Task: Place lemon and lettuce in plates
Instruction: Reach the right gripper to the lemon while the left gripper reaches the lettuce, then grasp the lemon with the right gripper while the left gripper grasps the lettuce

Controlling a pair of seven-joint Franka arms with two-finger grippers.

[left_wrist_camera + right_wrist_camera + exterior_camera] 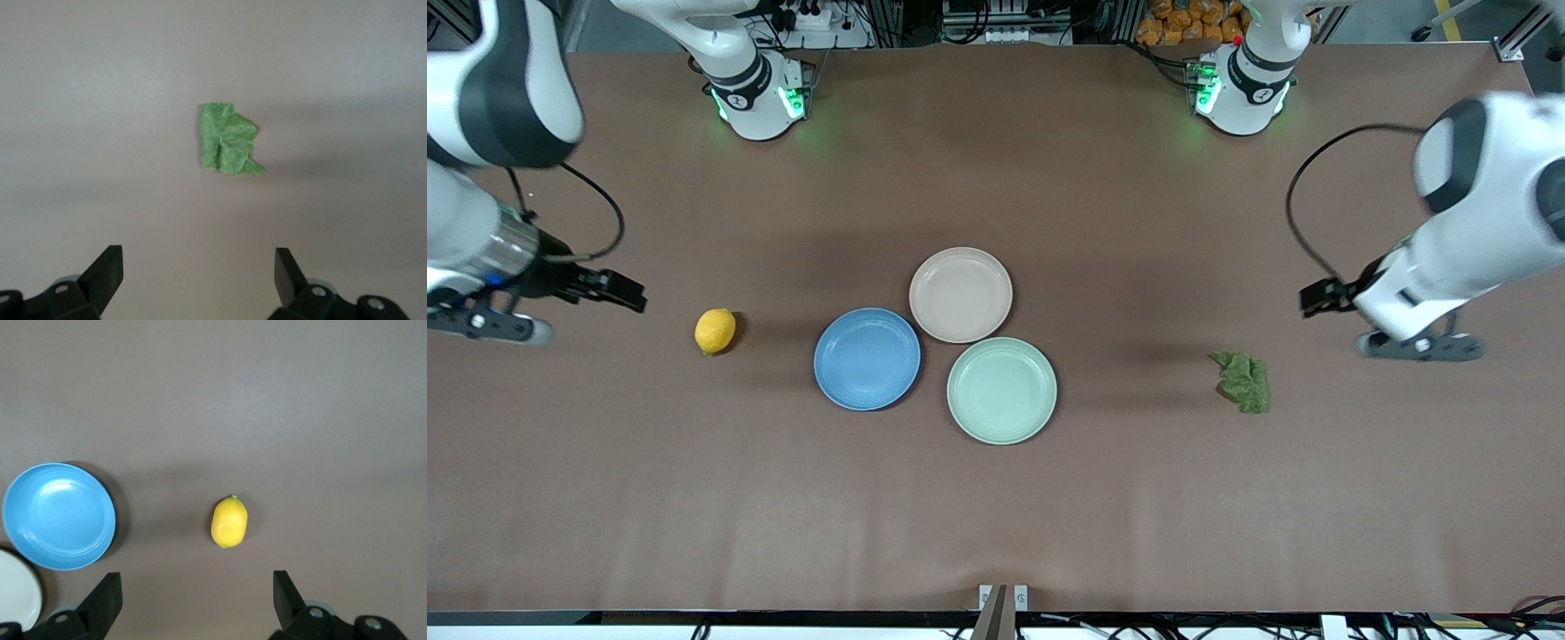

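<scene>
The yellow lemon lies on the brown table toward the right arm's end, beside the blue plate. The beige-pink plate touches the blue one and sits farther from the front camera. The green wrinkly lettuce lies toward the left arm's end. My right gripper hangs open and empty over the table, apart from the lemon, with the blue plate also in its view. My left gripper hangs open and empty over the table, apart from the lettuce.
A pale mint-green plate touches the beige-pink plate and is the nearest to the front camera. All three plates hold nothing. The arms' bases stand along the table's back edge.
</scene>
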